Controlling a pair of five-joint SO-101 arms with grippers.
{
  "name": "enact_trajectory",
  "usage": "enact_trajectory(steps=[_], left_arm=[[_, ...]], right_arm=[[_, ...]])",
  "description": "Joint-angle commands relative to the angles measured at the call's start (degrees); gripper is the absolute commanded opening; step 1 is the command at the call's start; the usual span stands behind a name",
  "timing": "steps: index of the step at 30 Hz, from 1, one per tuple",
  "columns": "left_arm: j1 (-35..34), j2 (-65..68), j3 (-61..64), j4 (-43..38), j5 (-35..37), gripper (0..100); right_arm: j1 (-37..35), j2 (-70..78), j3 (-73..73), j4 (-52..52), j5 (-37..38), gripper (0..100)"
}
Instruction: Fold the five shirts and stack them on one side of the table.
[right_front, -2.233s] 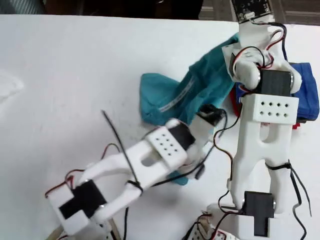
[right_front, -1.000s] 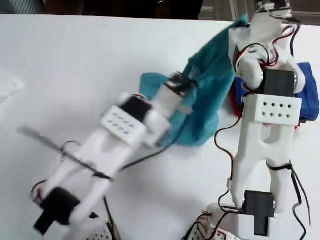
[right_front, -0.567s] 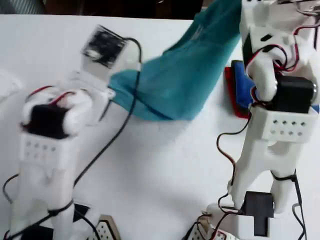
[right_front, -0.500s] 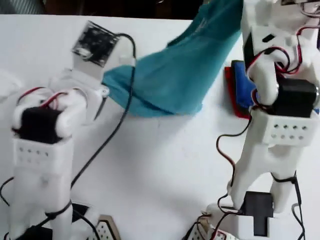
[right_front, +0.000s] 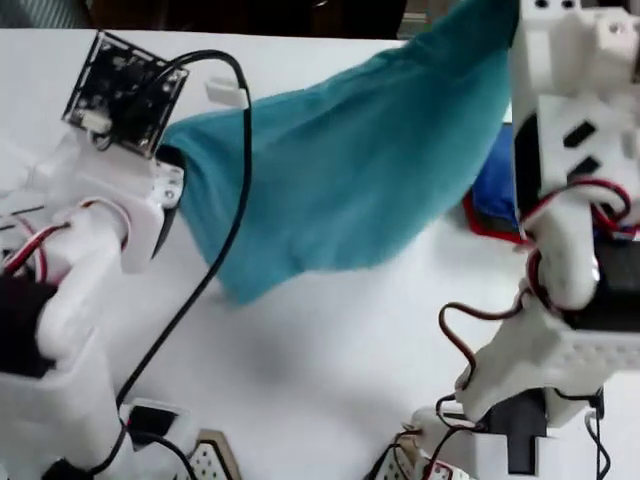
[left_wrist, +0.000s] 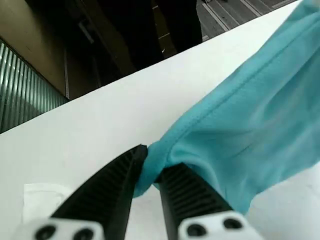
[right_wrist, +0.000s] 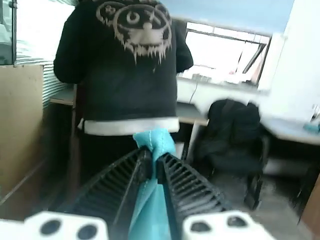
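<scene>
A teal shirt (right_front: 350, 170) hangs stretched in the air above the table between my two arms. My left gripper (left_wrist: 149, 159) is shut on one corner of the teal shirt (left_wrist: 250, 130), at the left of the high view. My right gripper (right_wrist: 151, 156) is shut on another bunched corner of the teal shirt (right_wrist: 155, 142), raised high at the upper right of the high view. The shirt's lower edge droops toward the table (right_front: 330, 360). A folded blue shirt (right_front: 495, 190) lies on a red one (right_front: 487, 227) at the table's right side, partly behind the right arm (right_front: 570, 200).
The left arm (right_front: 80, 260) with its wrist camera board (right_front: 125, 90) stands over the table's left part. A white cloth (left_wrist: 42, 197) lies on the table near the left gripper. Cables hang by both arm bases at the front edge.
The left arm swung from the middle to the left, pulling its corner along. Both grippers rose, and the crumpled teal shirt lifted off the table and spread out between them.
</scene>
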Motion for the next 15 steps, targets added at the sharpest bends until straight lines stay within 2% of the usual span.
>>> enact_trajectory(steps=[1,5,11,15], left_arm=[[-0.5,-0.9,-2.3,3.0,-3.3,3],[-1.1,-0.9,-2.2,5.4,-5.6,3],[-8.9,-0.8,-2.2,2.2,-5.6,3],[-10.2,-1.2,-2.6,1.1,-5.5,3]], right_arm=[[-0.3,-0.1,-2.0,7.5,-3.3,1.9],[-0.3,1.2,0.8,10.7,-3.9,1.9],[-0.1,4.9,2.3,10.2,-4.4,1.9],[-0.6,4.4,0.8,9.1,-6.9,1.9]])
